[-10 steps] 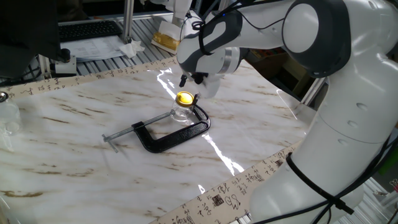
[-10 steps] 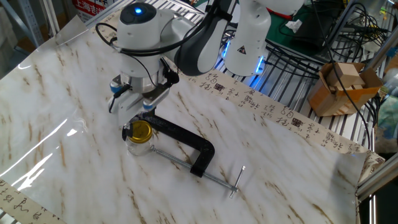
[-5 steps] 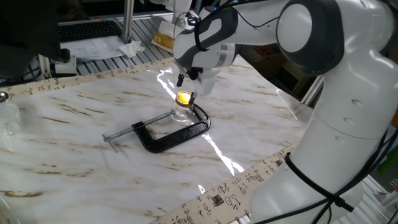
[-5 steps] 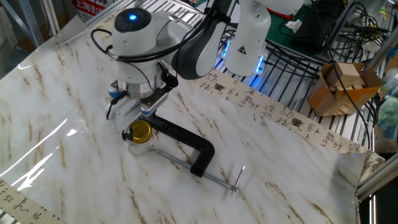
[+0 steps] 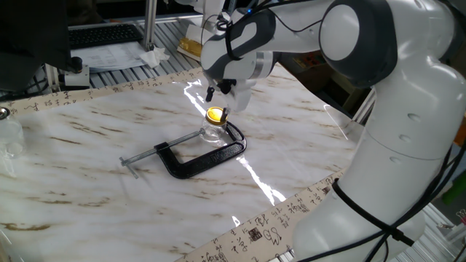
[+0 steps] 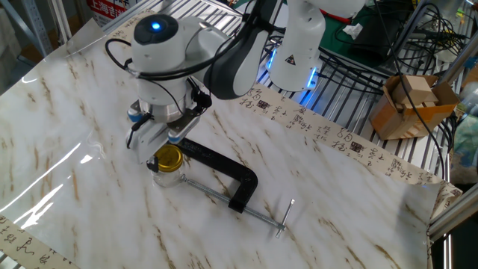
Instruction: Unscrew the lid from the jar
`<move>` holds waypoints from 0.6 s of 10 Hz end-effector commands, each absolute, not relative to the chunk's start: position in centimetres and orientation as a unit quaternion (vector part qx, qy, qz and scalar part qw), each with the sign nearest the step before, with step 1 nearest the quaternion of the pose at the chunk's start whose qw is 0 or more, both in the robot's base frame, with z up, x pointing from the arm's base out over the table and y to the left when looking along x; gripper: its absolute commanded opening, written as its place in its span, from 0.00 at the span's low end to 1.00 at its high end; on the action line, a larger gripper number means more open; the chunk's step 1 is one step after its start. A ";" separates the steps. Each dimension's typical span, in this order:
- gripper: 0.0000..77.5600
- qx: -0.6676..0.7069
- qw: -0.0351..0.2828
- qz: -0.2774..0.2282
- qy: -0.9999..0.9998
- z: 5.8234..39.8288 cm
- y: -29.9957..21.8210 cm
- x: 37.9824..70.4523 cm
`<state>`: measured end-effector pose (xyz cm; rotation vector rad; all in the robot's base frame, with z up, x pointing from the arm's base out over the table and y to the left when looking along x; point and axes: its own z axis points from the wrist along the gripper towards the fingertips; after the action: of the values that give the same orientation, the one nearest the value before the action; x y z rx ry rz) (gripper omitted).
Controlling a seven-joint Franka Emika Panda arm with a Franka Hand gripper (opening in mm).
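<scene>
The yellow lid (image 5: pixel 215 114) sits on the small clear glass jar (image 5: pixel 212 133), which stands on the marble table held in the jaws of a black C-clamp (image 5: pixel 206 158). My gripper (image 5: pixel 222 93) hangs just above and behind the lid, fingers apart, empty and not touching it. In the other fixed view the lid (image 6: pixel 169 157) and the jar (image 6: pixel 166 175) show just below and right of the gripper (image 6: pixel 155 140), with the clamp (image 6: pixel 224 168) running to the right.
The clamp's screw bar and handle (image 6: pixel 254 213) stretch across the table. A patterned tape border (image 5: pixel 255 229) runs along the table edge. A cardboard box (image 6: pixel 409 104) stands off the table. A keyboard (image 5: pixel 102 35) lies at the back.
The gripper has drifted a little down, toward the left in the other fixed view. Lid, jar and clamp have not moved.
</scene>
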<state>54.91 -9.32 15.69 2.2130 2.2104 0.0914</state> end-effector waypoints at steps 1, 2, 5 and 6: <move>1.00 0.702 0.013 0.025 0.711 15.2 -9.3 55.0; 1.00 0.701 0.015 0.023 0.712 15.0 -9.3 55.0; 1.00 0.699 0.018 0.020 0.715 14.6 -9.3 55.0; 1.00 0.699 0.018 0.020 0.715 14.6 -9.3 55.0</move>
<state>54.93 -9.28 14.47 2.1702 2.2223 0.0601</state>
